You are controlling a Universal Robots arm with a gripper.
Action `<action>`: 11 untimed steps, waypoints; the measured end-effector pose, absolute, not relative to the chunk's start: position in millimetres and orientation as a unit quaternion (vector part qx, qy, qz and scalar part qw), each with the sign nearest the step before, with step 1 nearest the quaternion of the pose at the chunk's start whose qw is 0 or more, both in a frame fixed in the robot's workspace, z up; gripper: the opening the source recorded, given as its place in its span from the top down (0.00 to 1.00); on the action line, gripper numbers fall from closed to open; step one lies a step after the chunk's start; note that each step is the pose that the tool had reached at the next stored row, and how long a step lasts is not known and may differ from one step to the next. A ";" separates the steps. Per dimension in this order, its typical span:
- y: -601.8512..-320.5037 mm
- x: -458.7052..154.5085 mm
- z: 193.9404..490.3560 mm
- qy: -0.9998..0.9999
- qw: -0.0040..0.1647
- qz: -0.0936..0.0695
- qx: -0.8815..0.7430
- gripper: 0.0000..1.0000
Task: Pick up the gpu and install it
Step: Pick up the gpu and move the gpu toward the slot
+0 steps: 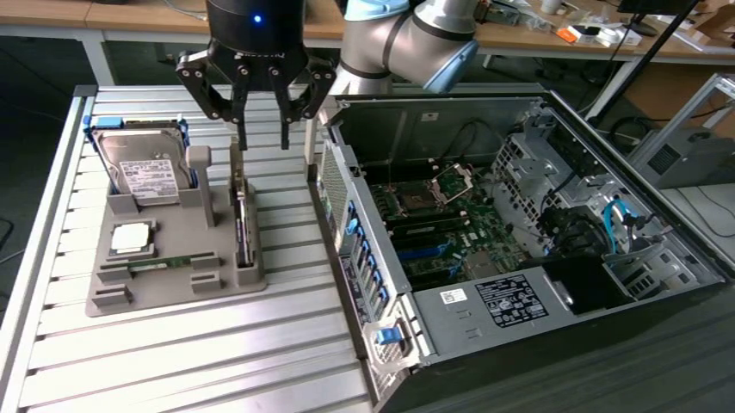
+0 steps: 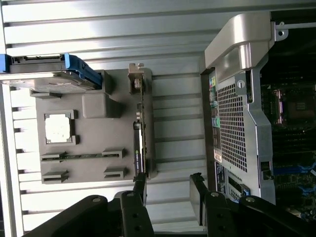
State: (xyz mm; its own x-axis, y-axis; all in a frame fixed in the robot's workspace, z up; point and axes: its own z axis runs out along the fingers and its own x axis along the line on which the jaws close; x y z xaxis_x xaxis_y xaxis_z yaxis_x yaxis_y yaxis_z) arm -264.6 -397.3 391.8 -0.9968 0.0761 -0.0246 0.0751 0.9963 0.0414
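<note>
The gpu (image 1: 240, 225) stands on edge as a narrow strip in a slot along one side of the grey holder tray (image 1: 172, 288), with its silver bracket at the far end. In the wrist view the gpu (image 2: 139, 148) runs along the tray's edge. My gripper (image 1: 263, 142) hangs above the gpu's far end, open, with nothing between its black fingers. In the wrist view the gripper (image 2: 169, 190) has one finger in line with the card's end and the other over the bare slats beside the tray.
On the tray also sit a silver hard drive (image 1: 144, 170) in a blue bracket, a square processor (image 1: 131, 237) and a green memory stick (image 1: 172, 261). The open computer case (image 1: 505, 224) lies at the exterior view's right, its motherboard exposed. The slatted table (image 1: 230, 344) continues toward the front.
</note>
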 end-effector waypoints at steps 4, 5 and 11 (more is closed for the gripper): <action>-397.3 -264.7 390.8 0.999 0.013 0.020 0.038 0.52; -397.3 -264.7 390.7 0.999 0.013 0.020 0.038 0.52; -397.3 -271.6 378.8 0.999 0.013 0.020 0.038 0.52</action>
State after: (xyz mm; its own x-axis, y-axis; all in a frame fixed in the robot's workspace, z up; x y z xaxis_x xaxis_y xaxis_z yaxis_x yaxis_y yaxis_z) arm -271.6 -397.3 378.8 -0.9968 0.0761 -0.0247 0.0751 0.9963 0.0415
